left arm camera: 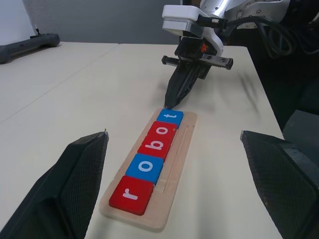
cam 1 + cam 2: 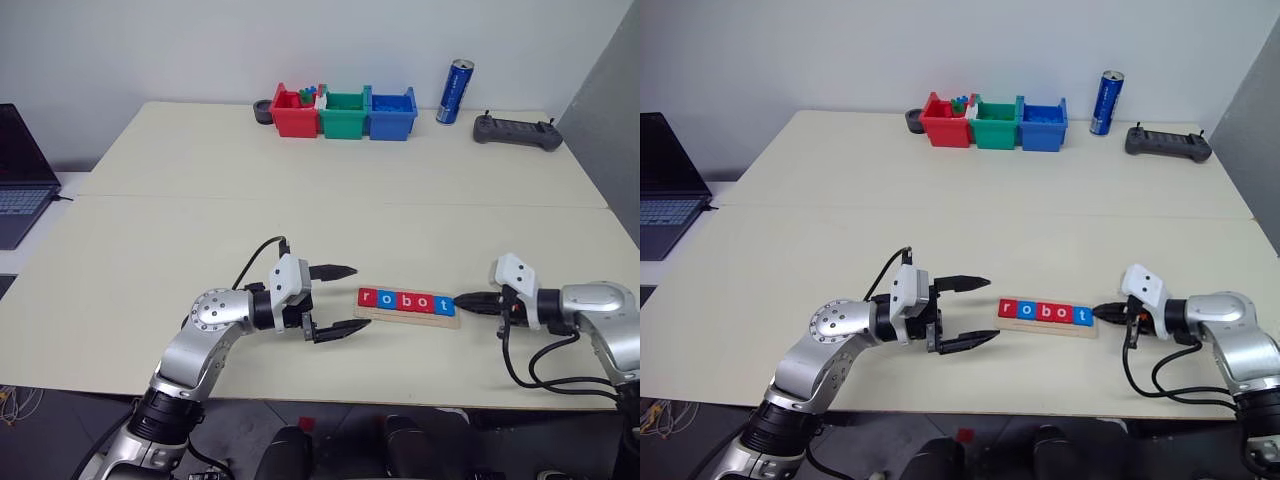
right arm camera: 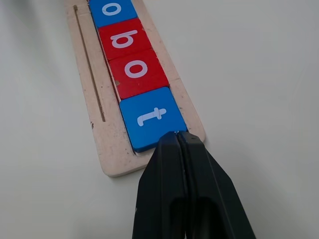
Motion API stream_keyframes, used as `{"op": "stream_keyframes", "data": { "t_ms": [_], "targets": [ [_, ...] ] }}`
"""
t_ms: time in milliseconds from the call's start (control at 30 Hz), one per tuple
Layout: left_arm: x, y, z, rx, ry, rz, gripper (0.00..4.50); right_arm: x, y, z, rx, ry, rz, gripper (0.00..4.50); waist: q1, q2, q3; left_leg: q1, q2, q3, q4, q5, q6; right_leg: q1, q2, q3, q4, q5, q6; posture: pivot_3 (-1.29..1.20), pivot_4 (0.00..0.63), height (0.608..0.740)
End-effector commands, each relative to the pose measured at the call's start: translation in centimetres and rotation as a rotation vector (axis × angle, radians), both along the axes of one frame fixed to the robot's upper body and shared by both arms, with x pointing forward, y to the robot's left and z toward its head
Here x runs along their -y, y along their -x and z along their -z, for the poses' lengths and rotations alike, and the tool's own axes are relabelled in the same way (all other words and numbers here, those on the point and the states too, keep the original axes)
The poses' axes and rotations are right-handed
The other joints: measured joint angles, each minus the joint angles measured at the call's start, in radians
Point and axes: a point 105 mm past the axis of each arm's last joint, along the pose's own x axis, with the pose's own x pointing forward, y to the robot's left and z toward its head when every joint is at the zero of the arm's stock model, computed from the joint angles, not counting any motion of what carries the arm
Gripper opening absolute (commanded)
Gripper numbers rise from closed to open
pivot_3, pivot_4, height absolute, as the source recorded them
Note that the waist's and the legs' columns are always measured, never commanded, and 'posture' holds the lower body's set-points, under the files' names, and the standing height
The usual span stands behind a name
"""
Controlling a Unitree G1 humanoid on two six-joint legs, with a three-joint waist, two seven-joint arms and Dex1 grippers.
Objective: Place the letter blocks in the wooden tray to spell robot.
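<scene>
Right gripper (image 3: 177, 137), clenched shut, is touching the blue t block (image 3: 149, 118) at the wooden tray (image 3: 107, 144) end. Left gripper (image 2: 335, 300) is hanging wide open, empty, just beside the tray's other end.

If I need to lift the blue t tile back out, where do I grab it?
Judging by its pose, pinch the t tile across its two free edges, from above. It lies flat at the tray's end; the red o tile blocks one side, the shut right gripper the other.
</scene>
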Motion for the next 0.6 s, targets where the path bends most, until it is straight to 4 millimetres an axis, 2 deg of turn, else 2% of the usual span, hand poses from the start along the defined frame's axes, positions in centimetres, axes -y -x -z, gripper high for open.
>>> {"op": "stream_keyframes", "data": {
  "t_ms": [33, 233, 433, 533, 600],
  "targets": [
    [-0.1, 0.0, -1.3, 0.063, 0.007, 0.013, 4.5, -1.2, -0.2, -0.9, 0.03, -0.026, -0.033, 0.05, 0.0, 0.0, 0.0, 0.0, 0.0, 0.0, 0.0, 0.0, 0.0, 0.0, 0.0, 0.0, 0.0, 0.0, 0.0, 0.0, 0.15, 0.74],
    [-0.1, 0.0, -1.4, 0.064, 0.007, 0.012, 4.5, -1.2, -0.4, -1.2, 0.043, -0.022, -0.032, 0.05, 0.0, 0.0, 0.0, 0.0, 0.0, 0.0, 0.0, 0.0, 0.0, 0.0, 0.0, 0.0, 0.0, 0.0, 0.0, 0.0, 0.15, 0.74],
    [-0.3, 0.2, -1.2, 0.057, 0.0, 0.018, 4.5, -0.1, 0.3, -2.7, 0.046, 0.016, -0.064, 0.05, 0.001, 0.0, 0.0, 0.0, 0.0, 0.0, 0.0, 0.0, 0.0, 0.0, 0.0, 0.0, 0.0, 0.0, 0.0, 0.0, 0.15, 0.74],
    [-0.9, 0.0, -1.2, 0.045, -0.017, 0.015, 4.5, 0.1, 1.7, -3.7, -0.003, 0.01, -0.112, 0.65, 0.001, 0.0, 0.0, 0.0, 0.0, 0.0, 0.0, 0.0, 0.0, 0.0, 0.0, 0.0, 0.0, 0.0, 0.0, 0.0, 0.15, 0.74],
    [-1.4, -0.3, -1.2, 0.025, -0.025, 0.0, 4.5, 0.2, 2.3, -4.2, -0.022, 0.024, -0.137, 1.34, 0.001, 0.0, 0.0, 0.0, 0.0, 0.0, 0.0, 0.0, 0.0, 0.0, 0.0, 0.0, 0.0, 0.0, 0.0, 0.0, 0.15, 0.74]
  ]
}}
